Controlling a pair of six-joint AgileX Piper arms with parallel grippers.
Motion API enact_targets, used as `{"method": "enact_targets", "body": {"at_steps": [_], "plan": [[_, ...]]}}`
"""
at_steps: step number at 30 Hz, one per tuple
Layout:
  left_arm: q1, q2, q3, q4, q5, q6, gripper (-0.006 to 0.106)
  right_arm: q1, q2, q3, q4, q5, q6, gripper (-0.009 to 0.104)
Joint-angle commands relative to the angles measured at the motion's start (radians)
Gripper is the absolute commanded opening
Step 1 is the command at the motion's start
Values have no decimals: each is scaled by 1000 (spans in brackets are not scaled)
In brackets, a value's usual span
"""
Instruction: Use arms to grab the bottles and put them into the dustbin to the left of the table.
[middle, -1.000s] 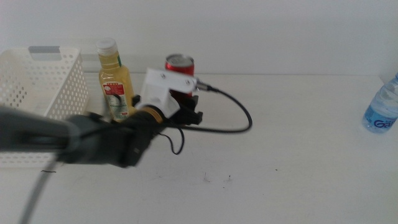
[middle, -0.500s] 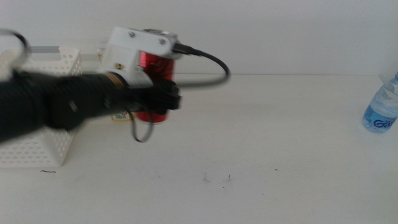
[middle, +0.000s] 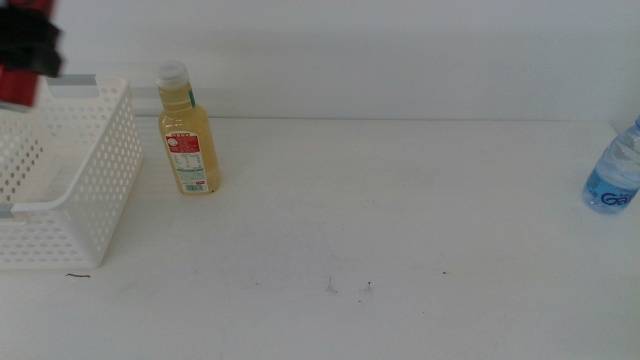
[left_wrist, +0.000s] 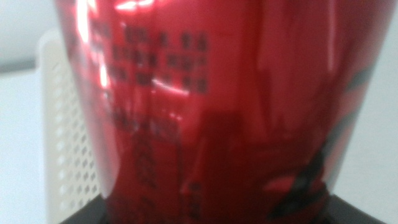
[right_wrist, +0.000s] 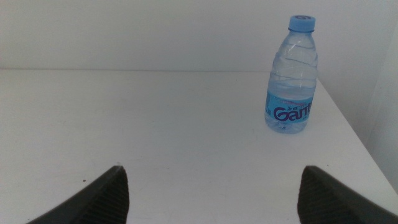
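Your dustbin (middle: 75, 190) sits at the table's (middle: 400, 220) left edge. Above it, your left gripper (middle: 25, 45) appears clamped on the red can (left_wrist: 211, 106) (view blurred). Juice bottle (middle: 187, 135) stands beside the bin. Right gripper (right_wrist: 211, 193) waits, jaws apart, facing the water bottle (right_wrist: 292, 78).

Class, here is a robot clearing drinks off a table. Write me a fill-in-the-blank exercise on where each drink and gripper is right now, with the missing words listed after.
1. The left gripper, above the white dustbin, is shut on the ____ can.
2. The yellow juice bottle stands upright on the table just ____ the dustbin.
3. The water bottle has a ____ cap.
4. The right gripper waits with its jaws ____.

Missing words: red; beside; blue; open
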Motion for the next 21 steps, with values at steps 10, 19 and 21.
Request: {"method": "enact_targets", "body": {"at_steps": [10,19,21], "plan": [[175,259,-125,-87,59,81,-2,-4,-5,3,-10,-8,-2,92],[183,430,-125,-63,11,108,1,-4,-5,3,-10,-8,-2,92],[183,457,-125,-63,-4,108,6,-4,-5,3,-10,-8,-2,92]]}}
